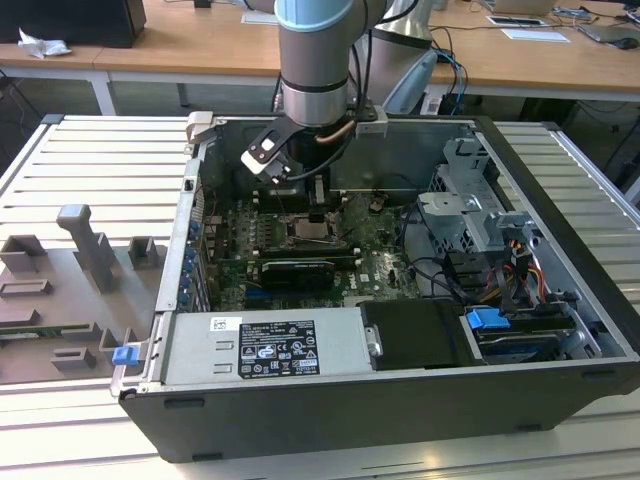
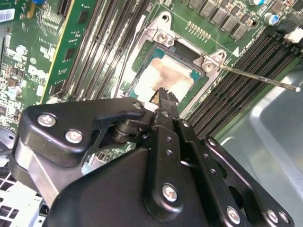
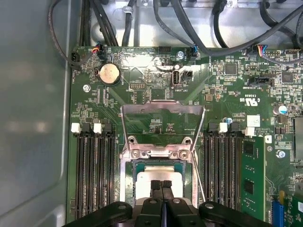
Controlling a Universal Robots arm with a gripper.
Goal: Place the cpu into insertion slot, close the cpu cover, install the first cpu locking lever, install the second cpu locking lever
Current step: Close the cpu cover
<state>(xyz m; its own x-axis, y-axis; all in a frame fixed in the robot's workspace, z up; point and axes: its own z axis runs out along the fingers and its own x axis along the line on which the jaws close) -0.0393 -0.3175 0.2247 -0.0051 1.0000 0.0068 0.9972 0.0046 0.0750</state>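
The cpu (image 2: pixel 169 75), a pale square chip with a brownish smear on top, lies flat in the insertion slot (image 3: pixel 142 153) on the green motherboard. My gripper (image 3: pixel 162 185) is shut, its black fingertips pressed together with nothing between them, right over the chip's near edge (image 3: pixel 158 171). The cpu cover (image 3: pixel 162 108), a thin metal frame with a large window, stands flipped open beyond the slot. A thin locking lever rod (image 2: pixel 258 76) sticks out free beside the slot. In the exterior view the gripper (image 1: pixel 318 215) reaches down into the open case.
Black memory slots (image 3: pixel 92 170) flank the socket on both sides (image 3: pixel 222 165). A grey case wall (image 3: pixel 33 118) is close by. A power supply (image 1: pixel 265 345), a drive cage (image 1: pixel 470 200), cables (image 1: pixel 500 270) and a black card (image 1: pixel 295 270) crowd the case.
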